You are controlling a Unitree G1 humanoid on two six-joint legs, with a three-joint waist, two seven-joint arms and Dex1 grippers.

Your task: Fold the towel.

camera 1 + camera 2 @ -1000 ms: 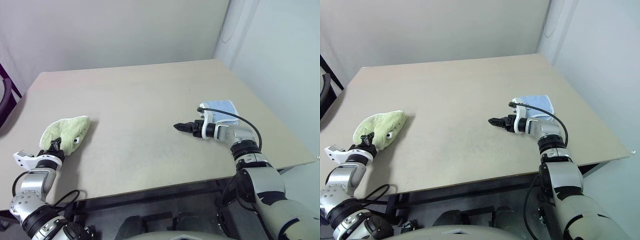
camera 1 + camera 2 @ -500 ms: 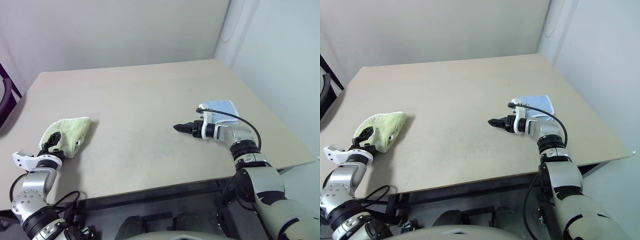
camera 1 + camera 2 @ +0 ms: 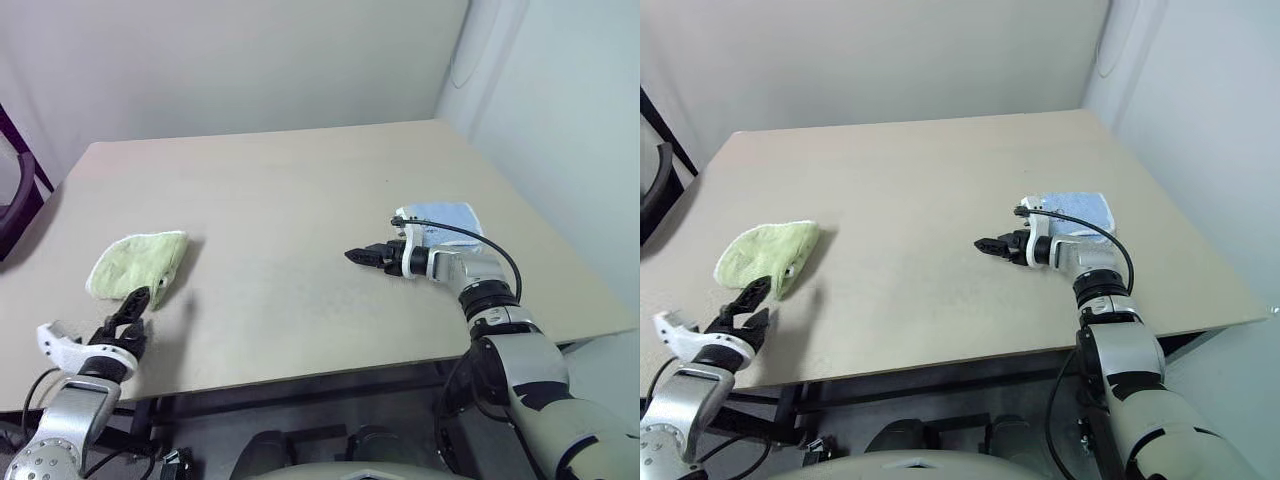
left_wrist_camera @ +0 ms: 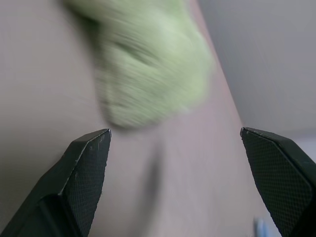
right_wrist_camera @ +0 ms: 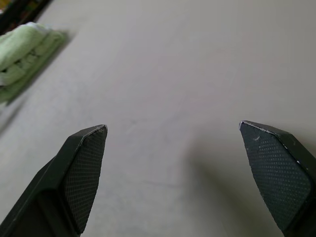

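Beige laminate, the table [image 3: 300, 200] spreads wide under me. On it, at about nine o'clock near the left edge, lies the towel [image 3: 138, 265], light green terry, already doubled into a compact bundle and resting free, nothing gripping it. At about three o'clock sits a light blue cloth [image 3: 445, 215], partly hidden behind my right arm. My right gripper [image 3: 358, 256] hovers over bare tabletop near the centre, jaws spread wide and empty, pointing toward nine o'clock. My left gripper [image 3: 128, 312] hangs at about eight o'clock, just off the towel's near edge, fingers parted and holding nothing. I judge the folding to be at its end, the bundle released. What remains, if anything, is checking that the fold lies flat; tidying would call for a gentle pinch at its near edge.
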